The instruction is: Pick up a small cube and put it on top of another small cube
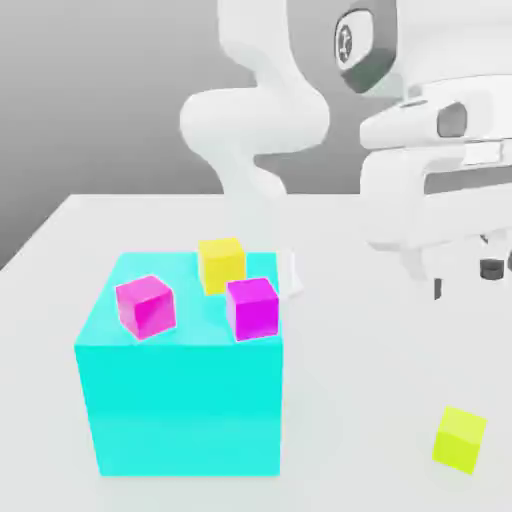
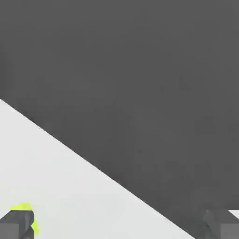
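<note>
Lime-green and alone, the small cube (image 1: 460,439) sits on the white table (image 1: 350,400) at the front of the exterior view, well below the pincer (image 1: 463,281) and slightly toward the camera from it, with open tabletop between the two. Nothing touches it. Released and spread wide, the pincer hangs above the table on the exterior view's right, its dark fingertips (image 1: 489,269) pointing down beneath the white hand of the Panda arm (image 1: 260,110), and it grasps nothing. From the hand view, both fingers appear at the frame's edge, far apart, with one grey fingertip (image 2: 16,224) partly covering the small cube (image 2: 28,215) and the other fingertip (image 2: 221,225) over the table's far border, where pale tabletop (image 2: 70,186) meets dark floor. Away from the pincer, toward the exterior view's left and lower than it, a big cyan cube (image 1: 185,395) stands on the table. Three small cubes rest on its top face: a golden-yellow cube (image 1: 221,263) at the back, a magenta cube (image 1: 146,306) farthest from the pincer, and a second magenta cube (image 1: 252,308) nearest to it, close beside the golden-yellow one
</note>
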Action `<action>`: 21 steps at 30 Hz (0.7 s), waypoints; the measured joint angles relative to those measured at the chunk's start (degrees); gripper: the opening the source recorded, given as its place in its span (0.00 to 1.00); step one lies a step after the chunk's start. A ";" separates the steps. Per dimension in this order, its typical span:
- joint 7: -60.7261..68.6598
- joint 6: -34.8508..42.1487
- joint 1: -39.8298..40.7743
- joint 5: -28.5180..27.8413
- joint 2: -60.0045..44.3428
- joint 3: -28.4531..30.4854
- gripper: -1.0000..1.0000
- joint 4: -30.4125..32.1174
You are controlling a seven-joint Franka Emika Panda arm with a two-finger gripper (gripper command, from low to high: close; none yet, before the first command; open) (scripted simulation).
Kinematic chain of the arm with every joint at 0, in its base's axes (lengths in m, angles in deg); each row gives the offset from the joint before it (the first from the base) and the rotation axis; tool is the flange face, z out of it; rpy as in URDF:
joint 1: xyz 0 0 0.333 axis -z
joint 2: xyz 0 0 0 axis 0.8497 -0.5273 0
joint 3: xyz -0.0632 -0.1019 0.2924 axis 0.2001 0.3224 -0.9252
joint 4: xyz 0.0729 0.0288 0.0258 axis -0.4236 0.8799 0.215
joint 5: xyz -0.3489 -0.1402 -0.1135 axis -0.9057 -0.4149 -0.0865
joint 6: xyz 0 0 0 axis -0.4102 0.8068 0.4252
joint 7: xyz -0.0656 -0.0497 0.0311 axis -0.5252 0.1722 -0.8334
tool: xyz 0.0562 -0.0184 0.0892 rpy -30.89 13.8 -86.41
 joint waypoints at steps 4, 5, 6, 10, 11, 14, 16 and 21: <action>2.44 -3.15 -3.05 -1.88 -8.39 -1.29 0.50 1.18; 2.98 -3.96 -3.52 -2.42 -10.50 -1.60 0.50 1.48; 3.48 -4.75 -4.00 -3.05 -12.62 -1.96 0.50 1.77; 3.40 -9.28 -6.29 -6.18 -21.04 -1.55 0.50 1.73; 2.88 -10.83 -6.91 -7.00 -23.12 -0.86 0.50 1.37; 1.80 -14.00 -8.24 -8.50 -27.20 0.72 0.00 0.56; 1.78 -13.99 -8.23 -8.52 -27.20 0.72 0.00 0.56; 2.00 -13.33 -7.98 -8.26 -26.40 0.37 0.00 0.75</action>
